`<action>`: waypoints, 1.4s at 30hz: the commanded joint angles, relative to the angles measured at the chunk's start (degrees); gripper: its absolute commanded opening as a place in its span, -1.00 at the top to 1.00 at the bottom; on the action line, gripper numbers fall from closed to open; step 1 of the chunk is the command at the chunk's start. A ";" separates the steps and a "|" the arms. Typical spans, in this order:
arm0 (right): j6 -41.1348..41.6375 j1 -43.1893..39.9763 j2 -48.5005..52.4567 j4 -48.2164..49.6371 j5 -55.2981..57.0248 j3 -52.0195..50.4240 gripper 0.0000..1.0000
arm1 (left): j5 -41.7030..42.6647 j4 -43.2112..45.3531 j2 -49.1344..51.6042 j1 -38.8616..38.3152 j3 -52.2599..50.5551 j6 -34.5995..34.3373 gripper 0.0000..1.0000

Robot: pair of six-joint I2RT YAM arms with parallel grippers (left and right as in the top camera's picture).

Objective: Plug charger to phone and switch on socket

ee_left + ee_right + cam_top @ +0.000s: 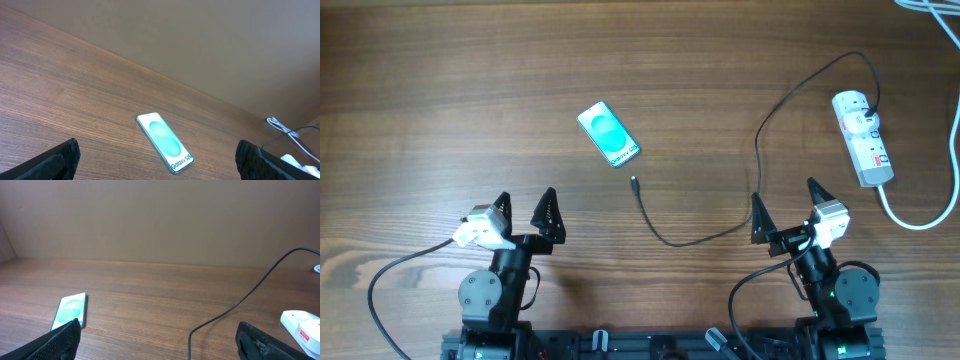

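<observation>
The charger [635, 183] tip lies on the worktop [440, 80] just off the 5 o'clock end of the phone [609, 135], at 3 o'clock from the spread, empty left jaws, nearer than the equally spread right jaws.

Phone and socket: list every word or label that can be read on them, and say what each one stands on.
"Galaxy S25": on the screen of the phone, at its near end in the left wrist view.
Red print on the socket: too blurred to read.
The phone's text in the overhead view: too small to read.
No other text shows.
</observation>
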 commanded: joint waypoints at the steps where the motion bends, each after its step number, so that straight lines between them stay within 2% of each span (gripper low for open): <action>1: -0.50 -0.28 -0.35 0.17 0.98 -0.07 -0.99 | -0.57 -0.22 -0.42 0.33 -0.37 1.33 -1.00; 5: -0.48 -0.28 -0.35 0.17 0.98 -0.07 -0.99 | -2.91 -0.15 -0.42 0.33 -0.37 1.33 -1.00; 23: -0.50 -0.28 -0.35 0.17 0.98 -0.07 -0.99 | -2.95 -0.09 -0.42 0.33 -0.37 1.36 -1.00; 27: -0.50 -0.28 -0.35 0.17 0.98 -0.07 -0.99 | -7.04 0.74 -0.42 0.33 -0.37 1.33 -1.00; 33: -0.52 -0.31 -0.35 0.17 0.98 -0.07 -1.00 | -3.17 -1.62 -0.15 0.37 0.46 0.24 -1.00; 37: -0.50 -0.28 -0.35 0.17 0.98 -0.07 -0.99 | -2.64 -5.53 4.37 0.37 6.60 -2.34 -1.00; 39: -0.52 -0.31 -0.35 0.17 0.98 -0.07 -0.99 | -2.67 -7.50 9.35 0.39 12.37 -2.27 -1.00; 42: -0.52 -0.28 -0.35 0.17 0.98 -0.07 -0.99 | -2.51 -13.14 22.21 0.37 25.70 -2.08 -1.00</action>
